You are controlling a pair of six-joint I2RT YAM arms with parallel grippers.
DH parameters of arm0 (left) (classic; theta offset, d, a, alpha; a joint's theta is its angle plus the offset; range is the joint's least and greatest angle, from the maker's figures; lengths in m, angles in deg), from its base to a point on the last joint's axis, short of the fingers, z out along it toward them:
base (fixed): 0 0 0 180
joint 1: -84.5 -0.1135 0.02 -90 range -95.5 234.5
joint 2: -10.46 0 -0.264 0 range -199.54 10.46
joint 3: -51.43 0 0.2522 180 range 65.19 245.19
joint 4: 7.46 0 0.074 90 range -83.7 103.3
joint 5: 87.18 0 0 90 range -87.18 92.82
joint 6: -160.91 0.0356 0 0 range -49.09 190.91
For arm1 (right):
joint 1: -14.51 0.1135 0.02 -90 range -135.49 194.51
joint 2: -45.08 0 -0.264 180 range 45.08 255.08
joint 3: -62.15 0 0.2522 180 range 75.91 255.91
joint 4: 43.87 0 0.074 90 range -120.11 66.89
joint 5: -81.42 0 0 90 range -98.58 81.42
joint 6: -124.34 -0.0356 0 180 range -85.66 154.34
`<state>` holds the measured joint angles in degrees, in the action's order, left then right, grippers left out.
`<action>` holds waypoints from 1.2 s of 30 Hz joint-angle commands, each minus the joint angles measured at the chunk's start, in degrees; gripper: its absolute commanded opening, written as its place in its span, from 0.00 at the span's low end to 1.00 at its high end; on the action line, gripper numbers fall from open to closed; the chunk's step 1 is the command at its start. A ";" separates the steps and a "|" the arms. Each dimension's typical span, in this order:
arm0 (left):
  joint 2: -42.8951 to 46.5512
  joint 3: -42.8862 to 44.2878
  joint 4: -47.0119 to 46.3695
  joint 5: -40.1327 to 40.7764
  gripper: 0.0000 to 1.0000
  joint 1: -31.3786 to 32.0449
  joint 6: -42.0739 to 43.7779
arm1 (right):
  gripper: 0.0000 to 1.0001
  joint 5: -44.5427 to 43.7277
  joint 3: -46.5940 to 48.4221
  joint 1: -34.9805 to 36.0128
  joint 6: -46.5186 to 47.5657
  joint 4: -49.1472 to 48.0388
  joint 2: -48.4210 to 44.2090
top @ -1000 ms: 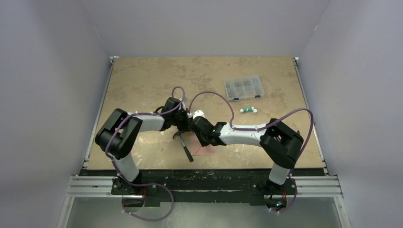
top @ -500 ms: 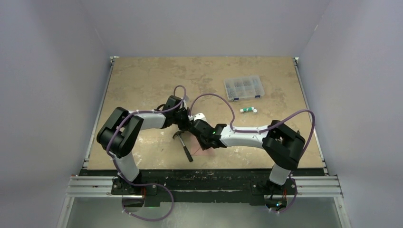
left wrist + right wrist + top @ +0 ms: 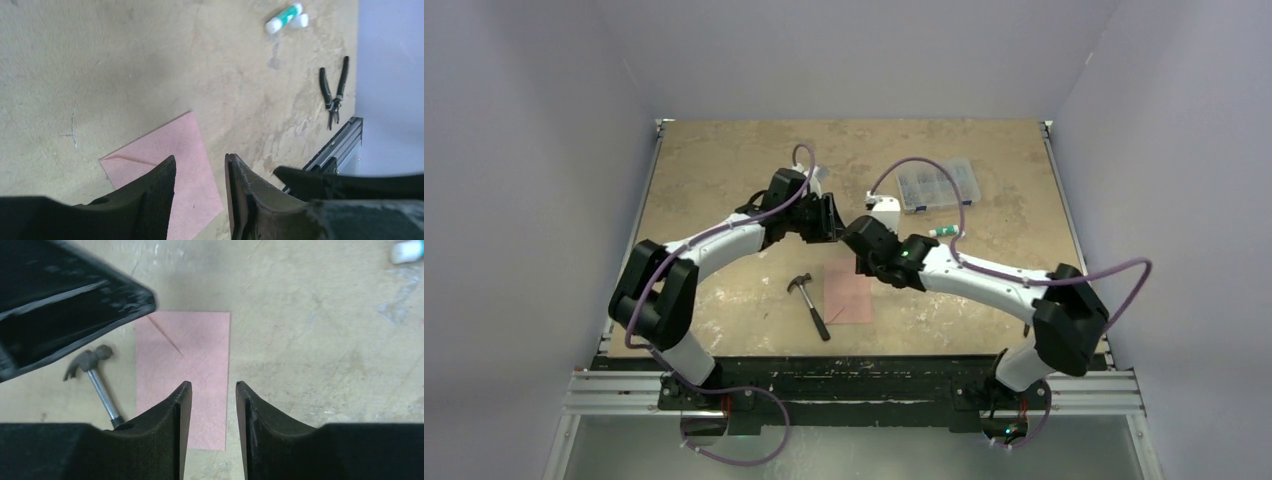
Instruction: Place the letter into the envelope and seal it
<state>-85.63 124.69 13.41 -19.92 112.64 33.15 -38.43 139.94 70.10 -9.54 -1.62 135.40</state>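
One flat salmon-pink piece lies on the table near the front; a diagonal flap edge crosses its upper part, so it is the envelope (image 3: 848, 295). It also shows in the left wrist view (image 3: 165, 140) and in the right wrist view (image 3: 200, 340). No separate plain letter sheet shows in any view. My left gripper (image 3: 832, 218) is open and empty, raised beyond the envelope's far edge (image 3: 199, 160). My right gripper (image 3: 854, 236) is open and empty, raised just right of the left one (image 3: 213, 385). Neither touches the envelope.
A hammer (image 3: 809, 300) lies just left of the envelope, also in the right wrist view (image 3: 97, 375). A green-and-white glue stick (image 3: 945, 231) and a clear parts box (image 3: 937, 184) sit at the back right. Black pliers (image 3: 333, 92) lie near the table's front rail.
Both grippers have risen off the envelope and moved toward the back of the table. The envelope, covered before, now lies exposed and flat.
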 commanded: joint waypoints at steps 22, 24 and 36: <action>15.91 4.41 -0.65 24.37 0.88 -0.46 19.61 | 0.63 3.41 -0.47 -42.49 -10.73 -2.38 -4.74; 14.86 5.58 -1.17 25.40 0.89 -0.54 20.47 | 0.63 3.77 1.43 -42.50 -17.72 0.11 -2.85; 7.12 17.59 11.36 27.21 0.85 -2.21 14.27 | 0.45 4.48 14.67 -42.49 -30.91 14.80 8.12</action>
<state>-77.06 140.10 21.30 5.85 111.07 50.14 -30.93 150.01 27.35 -36.05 6.25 143.27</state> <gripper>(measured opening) 0.854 0.440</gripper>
